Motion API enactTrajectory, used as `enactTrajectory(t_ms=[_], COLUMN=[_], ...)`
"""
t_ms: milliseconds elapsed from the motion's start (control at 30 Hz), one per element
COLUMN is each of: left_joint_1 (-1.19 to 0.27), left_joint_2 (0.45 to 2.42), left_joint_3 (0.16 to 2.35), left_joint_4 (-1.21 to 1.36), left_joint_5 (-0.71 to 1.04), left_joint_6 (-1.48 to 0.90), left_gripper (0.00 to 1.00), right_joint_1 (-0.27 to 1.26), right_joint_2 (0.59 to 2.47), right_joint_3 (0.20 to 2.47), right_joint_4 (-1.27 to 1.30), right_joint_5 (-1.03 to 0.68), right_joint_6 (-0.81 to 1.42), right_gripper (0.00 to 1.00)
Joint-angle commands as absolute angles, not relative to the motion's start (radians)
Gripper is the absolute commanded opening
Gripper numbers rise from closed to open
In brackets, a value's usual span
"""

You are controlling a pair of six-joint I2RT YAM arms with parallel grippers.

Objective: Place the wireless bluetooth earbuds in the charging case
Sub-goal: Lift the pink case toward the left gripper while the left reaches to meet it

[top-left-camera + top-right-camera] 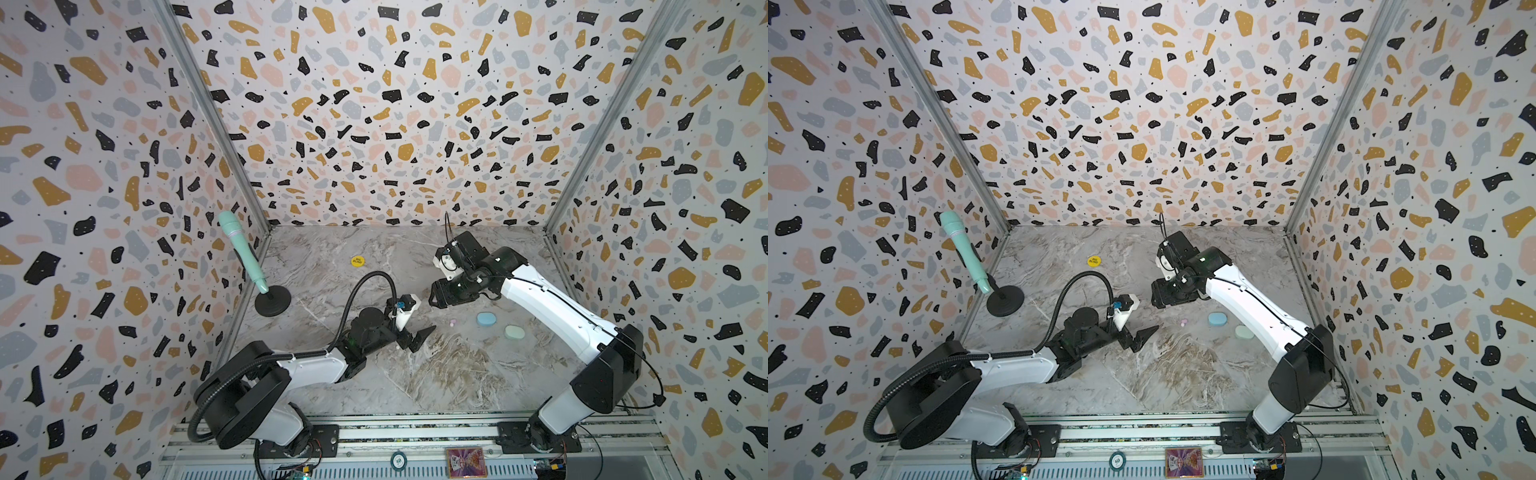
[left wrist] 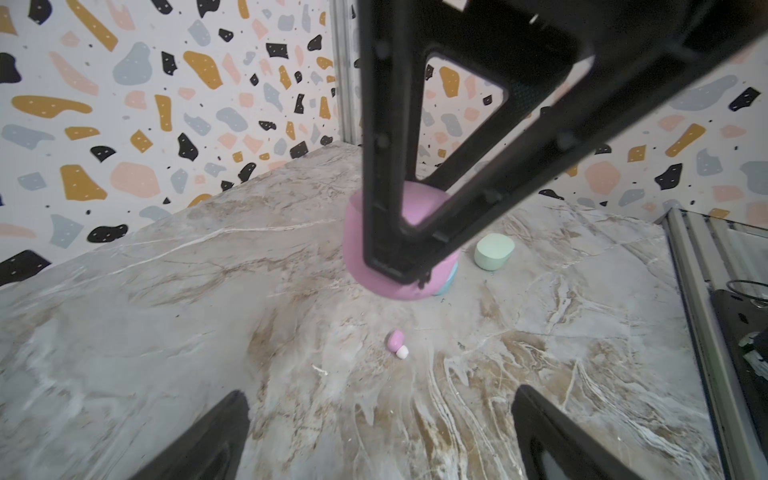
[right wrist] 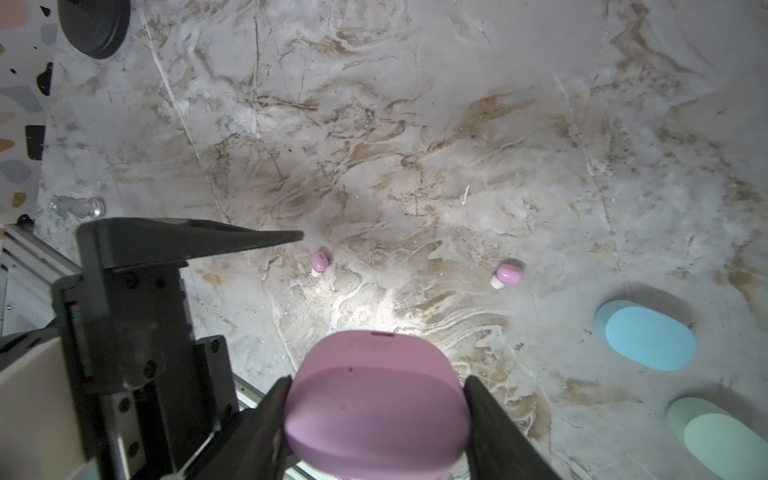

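My right gripper (image 3: 378, 379) is shut on a closed pink charging case (image 3: 376, 399) and holds it above the marble table; its two fingers press the case's sides. In the left wrist view the same case (image 2: 355, 249) sits behind one black finger of that gripper. Two pink earbuds with whitish tips (image 3: 320, 262) (image 3: 508, 274) lie on the table below. In both top views one earbud (image 1: 453, 322) (image 1: 1183, 322) shows. My left gripper (image 1: 417, 338) (image 2: 380, 392) stands open and empty well above the table, an earbud (image 2: 397, 343) just ahead of it.
A blue case (image 1: 486, 319) and a pale green case (image 1: 514, 331) lie closed right of the earbuds. A yellow disc (image 1: 358, 260) sits toward the back. A mint microphone (image 1: 245, 249) on a black round stand (image 1: 273, 300) occupies the left edge.
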State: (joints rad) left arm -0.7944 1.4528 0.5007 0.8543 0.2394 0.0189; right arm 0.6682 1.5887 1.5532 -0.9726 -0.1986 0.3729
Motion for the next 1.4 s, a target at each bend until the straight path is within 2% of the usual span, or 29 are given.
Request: enactTrajectory(t_ms=[0, 533, 833, 1033, 1367], left_joint_1=[-0.802, -0.802, -0.802, -0.801, -0.802], left_joint_2=[1.466, 1.527, 1.523, 1.517, 1.504], left_joint_3=[0.549, 0.632, 0.63, 0.629, 0.612], left_joint_4=[0.98, 0.947, 0.933, 0.938, 0.962], left_joint_5=[0.32, 0.423, 0.421, 0.424, 0.436], left_joint_6=[0.039, 0.021, 0.033, 0.035, 0.029], left_gripper=[0.99, 0.77, 0.7, 0.62, 0.56], right_joint_1=[0.68, 0.712, 0.713, 0.715, 0.715], right_joint_2=[1.547, 1.546, 1.534, 1.525, 1.514], right_joint_3=[1.538, 1.563, 1.574, 1.568, 1.563], right_joint_4=[-0.973, -0.957, -0.96, -0.96, -0.948], right_joint_5=[-0.231, -0.227, -0.226, -0.224, -0.235], right_joint_6=[0.413, 0.43, 0.436, 0.44, 0.449], right_gripper=[0.45, 0.45, 0.45, 0.45, 0.45])
